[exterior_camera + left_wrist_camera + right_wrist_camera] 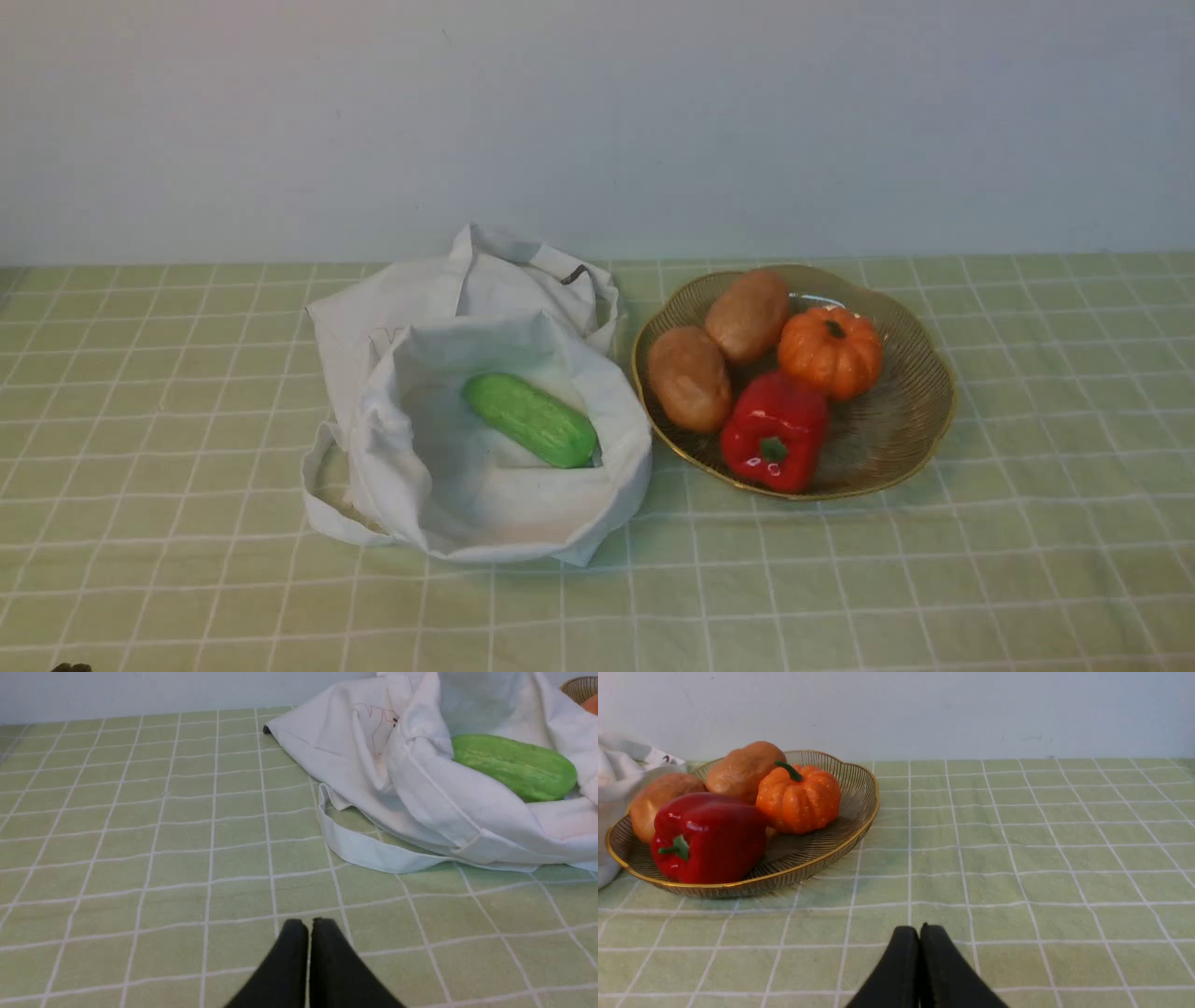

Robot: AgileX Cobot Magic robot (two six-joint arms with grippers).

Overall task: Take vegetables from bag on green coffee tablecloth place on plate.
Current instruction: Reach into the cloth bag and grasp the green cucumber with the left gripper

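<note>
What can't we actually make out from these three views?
- Front view: bag folds hide whatever may lie under the cucumber. A dark speck at the bottom edge is too small to identify.
- Left wrist view: the plate is cut off by the frame edge, so only a sliver shows. The bag's line drawing is faint and creased.
- Right wrist view: the bag is cut off by the frame edge. The red pepper hides part of a potato.
</note>
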